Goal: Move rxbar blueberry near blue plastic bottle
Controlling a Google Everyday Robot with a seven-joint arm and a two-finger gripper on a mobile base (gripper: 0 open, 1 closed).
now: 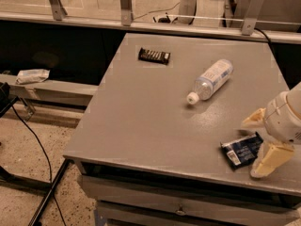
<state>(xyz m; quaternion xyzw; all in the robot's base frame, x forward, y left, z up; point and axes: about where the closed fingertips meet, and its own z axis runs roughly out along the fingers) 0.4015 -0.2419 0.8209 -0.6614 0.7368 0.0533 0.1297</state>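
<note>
The rxbar blueberry (241,151), a dark navy wrapper with a white label patch, lies flat near the table's front right corner. The blue plastic bottle (210,79), clear with a white cap and pale blue label, lies on its side at the middle right, cap pointing to the front left. My gripper (254,147) hangs low over the bar's right end. Its two cream fingers (267,159) are spread apart, one behind the bar and one in front of it. The bar's right end is hidden by the gripper.
A dark brown bar with pale lettering (154,55) lies at the table's (141,121) back left. A railing with metal posts (125,4) runs behind the table. A cable and stand legs are on the floor at the left.
</note>
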